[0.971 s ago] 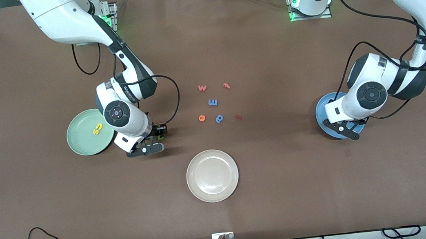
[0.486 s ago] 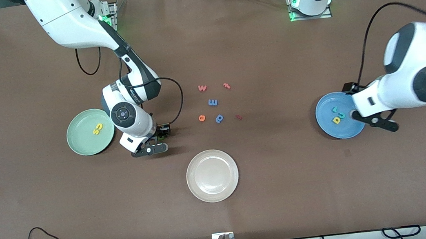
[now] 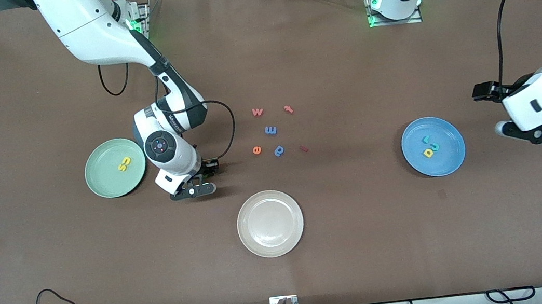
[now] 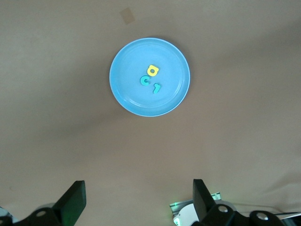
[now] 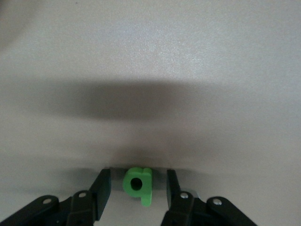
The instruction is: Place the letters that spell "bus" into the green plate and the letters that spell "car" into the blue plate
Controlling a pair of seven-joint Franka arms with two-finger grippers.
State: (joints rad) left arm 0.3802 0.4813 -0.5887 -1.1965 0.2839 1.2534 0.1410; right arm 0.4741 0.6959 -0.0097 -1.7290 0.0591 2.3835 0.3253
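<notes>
The green b lies on the brown table between the green plate and the cluster of loose letters, and the right gripper is down around it. Its fingers stand a little apart on either side of the letter, each with a narrow gap, so the b is not yet clamped; they have drawn closer together than a second ago, and the right arm has lowered slightly.

In the green plate sit the yellow s and u, touching each other, as before.

At the left arm's end of the table, the blue plate holds the yellow a, the teal c and the teal r, close together near its middle. A second ago the left gripper hung over this plate and hid them; now it has pulled away and is raised higher above the plate, fingers spread wide with nothing between them.

The orange w, salmon t, blue m, orange e, blue p and a small red piece lie unmoved.
</notes>
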